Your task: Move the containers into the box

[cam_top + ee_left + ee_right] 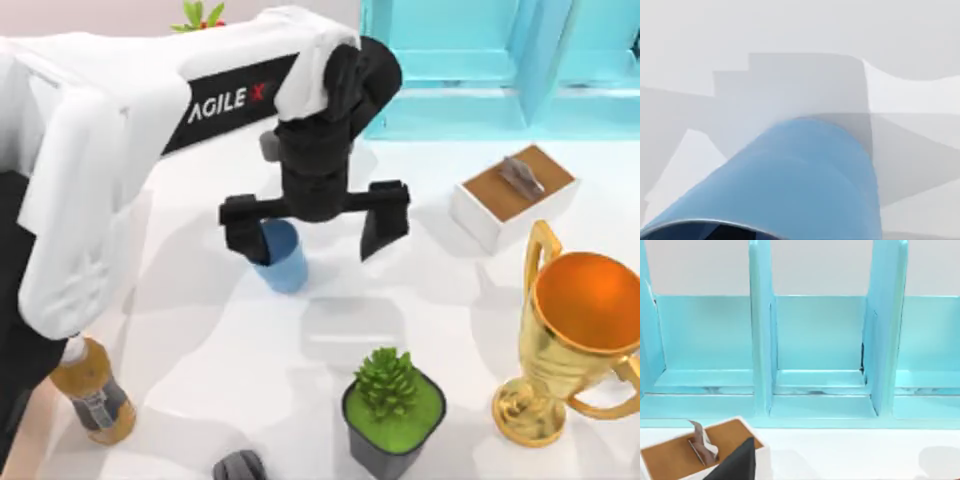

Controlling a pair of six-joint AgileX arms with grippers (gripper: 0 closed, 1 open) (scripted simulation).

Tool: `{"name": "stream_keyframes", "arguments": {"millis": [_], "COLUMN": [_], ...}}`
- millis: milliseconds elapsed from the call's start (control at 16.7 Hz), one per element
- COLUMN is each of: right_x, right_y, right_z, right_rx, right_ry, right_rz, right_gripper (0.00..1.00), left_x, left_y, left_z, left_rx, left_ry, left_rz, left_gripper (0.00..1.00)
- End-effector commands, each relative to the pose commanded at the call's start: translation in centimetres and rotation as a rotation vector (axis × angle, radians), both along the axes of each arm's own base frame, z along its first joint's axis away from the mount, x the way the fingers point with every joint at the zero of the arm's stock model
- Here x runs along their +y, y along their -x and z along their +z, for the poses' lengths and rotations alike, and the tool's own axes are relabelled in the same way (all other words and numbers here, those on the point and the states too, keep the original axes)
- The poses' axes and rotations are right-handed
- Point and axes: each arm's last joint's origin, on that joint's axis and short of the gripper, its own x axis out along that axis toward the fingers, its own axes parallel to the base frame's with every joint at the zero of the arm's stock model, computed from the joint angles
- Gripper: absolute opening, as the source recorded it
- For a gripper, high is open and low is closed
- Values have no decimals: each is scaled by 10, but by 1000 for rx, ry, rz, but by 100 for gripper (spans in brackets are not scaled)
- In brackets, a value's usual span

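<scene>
1. The left arm is reaching in from the upper left of the top view, its white casing lying across that corner and its black wrist pointing down over the table's middle.
2. The left gripper [315,228] is hanging with its two black fingers spread wide apart, holding nothing.
3. The blue cup [280,256] is standing just left of the frame's centre, tucked against the inside of the gripper's left finger [243,226], while the other finger [385,217] is sitting well clear of it to the right.
4. In the left wrist view the blue cup [805,185] is looming large in the lower half, with its dark mouth showing at the lower left corner.
5. A brown bottle [93,393] is standing at the lower left of the top view, and a potted plant [392,408] is sitting at the lower middle.
6. A gold trophy [572,335] is standing at the lower right, and a small white box with a brown top [515,195] is lying above it at the right.
7. A turquoise shelf [500,60] is filling the upper right of the top view; the right wrist view is looking at the same shelf [820,350], with the small white box [695,450] at its lower left.
8. The state of the right gripper cannot be told.
</scene>
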Motion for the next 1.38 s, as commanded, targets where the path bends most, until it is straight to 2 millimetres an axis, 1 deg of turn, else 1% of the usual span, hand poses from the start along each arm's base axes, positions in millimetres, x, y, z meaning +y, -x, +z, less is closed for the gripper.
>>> {"name": "stream_keyframes", "arguments": {"millis": [240, 1020, 1080, 1380], "right_x": [0, 0, 0, 0], "right_y": [0, 0, 0, 0], "right_z": [0, 0, 0, 0], "right_rx": [0, 0, 0, 0], "right_ry": [0, 0, 0, 0], "right_rz": [0, 0, 0, 0], "right_gripper": [100, 100, 100, 100], "left_x": [0, 0, 0, 0], "left_y": [0, 0, 0, 0], "left_z": [-1, -1, -1, -1], "left_rx": [0, 0, 0, 0], "left_ry": [0, 0, 0, 0], "left_rz": [0, 0, 0, 0], "left_gripper": [100, 2, 0, 0]}}
